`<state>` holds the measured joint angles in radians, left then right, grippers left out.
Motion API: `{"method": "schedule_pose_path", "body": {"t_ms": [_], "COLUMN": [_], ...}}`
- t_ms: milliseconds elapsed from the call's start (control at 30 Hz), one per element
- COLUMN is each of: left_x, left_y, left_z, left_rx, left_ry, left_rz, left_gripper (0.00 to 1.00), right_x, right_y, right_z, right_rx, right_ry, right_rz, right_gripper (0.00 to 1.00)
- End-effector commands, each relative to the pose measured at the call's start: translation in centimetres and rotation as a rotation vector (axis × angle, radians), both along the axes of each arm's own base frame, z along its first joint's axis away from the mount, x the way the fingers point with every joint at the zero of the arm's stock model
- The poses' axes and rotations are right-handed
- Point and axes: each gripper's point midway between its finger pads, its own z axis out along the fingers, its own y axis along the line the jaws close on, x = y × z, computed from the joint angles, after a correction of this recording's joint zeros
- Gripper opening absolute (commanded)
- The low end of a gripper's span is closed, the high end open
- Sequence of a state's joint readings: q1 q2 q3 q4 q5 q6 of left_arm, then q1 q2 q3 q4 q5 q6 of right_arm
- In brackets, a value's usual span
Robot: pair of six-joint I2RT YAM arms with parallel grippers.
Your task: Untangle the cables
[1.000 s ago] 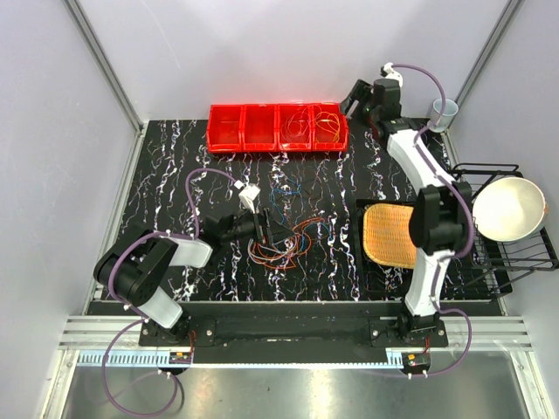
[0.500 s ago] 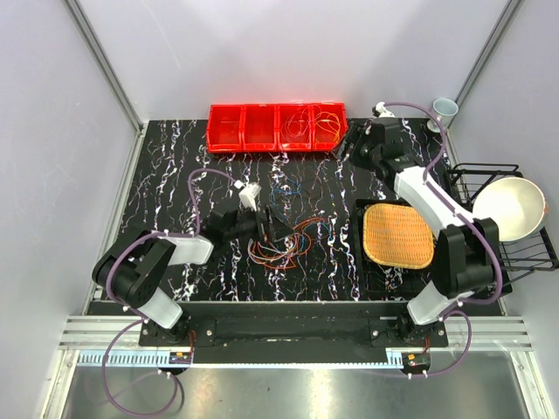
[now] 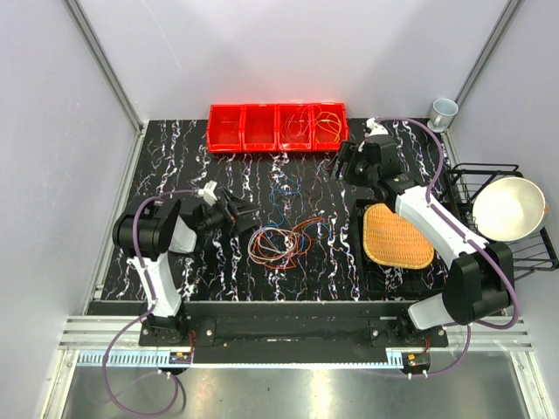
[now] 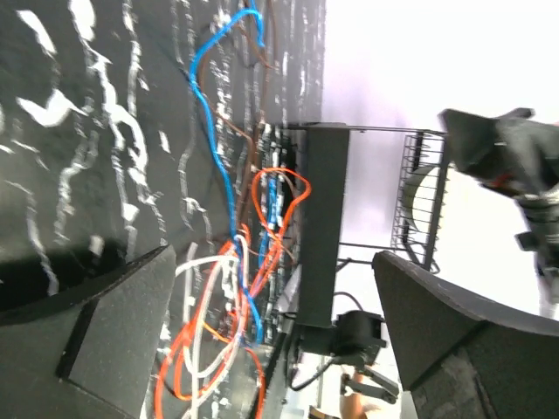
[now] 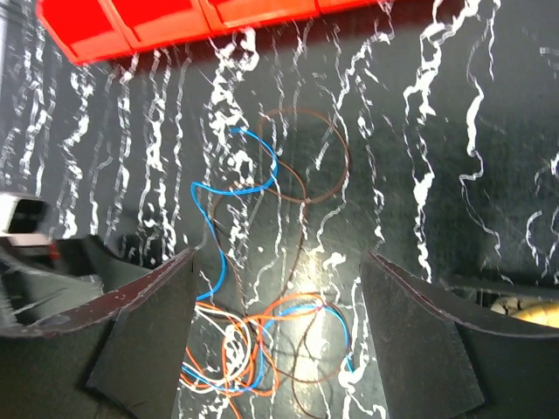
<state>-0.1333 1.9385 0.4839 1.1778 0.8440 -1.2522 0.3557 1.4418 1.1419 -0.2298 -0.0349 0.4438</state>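
Note:
The cables lie in a loose tangle of orange, blue, white and brown loops in the middle of the black marbled table. A blue strand and a brown loop trail toward the back. My left gripper stands open just left of the tangle, holding nothing. In the left wrist view the cables lie ahead between the spread fingers of that gripper. My right gripper hovers open behind and right of the tangle. Its wrist view looks down on the cables between the fingers of the right gripper.
A red bin with several compartments stands at the back, more thin wires in its right ones. A square woven mat lies on the right. Beyond it a black wire rack holds a white bowl. A cup sits back right.
My left arm has pulled back to the left, away from the tangle, and its jaws opened wider. My right arm swung from the back right corner toward the middle of the table.

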Motion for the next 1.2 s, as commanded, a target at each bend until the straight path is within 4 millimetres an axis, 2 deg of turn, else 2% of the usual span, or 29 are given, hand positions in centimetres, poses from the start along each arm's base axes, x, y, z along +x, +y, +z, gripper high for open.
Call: {"method": "schedule_pose_path", "body": {"t_ms": [0,33,67,100,167,200,233,267,300,333,367,400,433,500,533,600,700,833,967,1167], "left_x": [-0.2,0.1,0.8,0.3,2.8,1.3,1.9,1.9,1.8,2.0,1.7,2.0,1.9,2.0,1.4,0.8,-0.3,-2.5,-4.1,-4.7], "left_y": [-0.4,-0.2,-0.1,0.2,1.3,2.8,4.0,4.4,4.9,6.2,6.9,6.8,5.6,3.9,2.9,3.0,3.3,3.4,3.2,2.2], "left_z": [6.4,7.9,8.1,5.4,8.9,6.3,8.8,10.0,10.4,10.0,8.4,7.9,6.2,5.1,3.7,2.7,1.9,0.6,-0.2,-0.4], "left_rx": [0.002,0.042,0.126,0.215,0.506,0.724,0.933,1.030,1.049,1.067,1.041,1.041,1.017,0.970,0.959,0.984,1.018,1.041,1.056,1.093], "left_ry": [-0.299,-0.340,-0.404,-0.248,-0.399,-0.270,-0.358,-0.422,-0.423,-0.374,-0.270,-0.278,-0.259,-0.256,-0.233,-0.179,-0.148,-0.103,-0.089,-0.102], "left_rz": [-0.039,-0.008,0.000,-0.005,0.128,0.154,0.332,0.352,0.386,0.448,0.518,0.507,0.385,0.295,0.239,0.233,0.229,0.214,0.216,0.188], "left_gripper": [0.99,0.99,0.99,0.99,0.99,0.99,0.99,0.99,0.99,0.99,0.99,0.99,0.99,0.95,0.92,0.88,0.87,0.75,0.73,0.65], "right_x": [0.0,0.1,0.2,0.2,0.3,0.3,0.4,0.6,0.8,1.0,1.2,1.3,1.4,1.3,1.2,0.8,0.4,0.1,0.0,-0.2], "right_y": [-0.6,-0.8,-1.1,-1.2,-1.5,-1.6,-1.7,-1.9,-1.9,-1.9,-1.9,-2.0,-1.9,-2.1,-2.1,-2.1,-1.9,-1.5,-1.1,-0.7], "right_z": [1.1,1.1,1.3,1.3,1.5,1.4,1.3,1.1,0.9,0.0,-0.4,-0.9,-1.9,-2.6,-2.8,-3.2,-3.4,-3.8,-4.4,-5.0], "right_rx": [-0.021,-0.026,-0.034,-0.039,-0.050,-0.058,-0.064,-0.070,-0.069,-0.075,-0.081,-0.073,-0.076,-0.088,-0.088,-0.095,-0.097,-0.085,-0.069,-0.058], "right_ry": [-0.038,-0.041,-0.046,-0.046,-0.053,-0.054,-0.057,-0.062,-0.063,-0.042,-0.028,-0.006,0.023,0.048,0.051,0.059,0.067,0.086,0.108,0.129], "right_rz": [-0.016,-0.027,-0.041,-0.042,-0.056,-0.059,-0.064,-0.070,-0.075,-0.081,-0.090,-0.109,-0.115,-0.127,-0.120,-0.108,-0.086,-0.062,-0.053,-0.040], "right_gripper": [0.80,0.80,0.80,0.80,0.80,0.80,0.80,0.82,0.87,0.90,0.91,0.96,1.00,1.00,1.00,1.00,1.00,1.00,1.00,1.00]}}
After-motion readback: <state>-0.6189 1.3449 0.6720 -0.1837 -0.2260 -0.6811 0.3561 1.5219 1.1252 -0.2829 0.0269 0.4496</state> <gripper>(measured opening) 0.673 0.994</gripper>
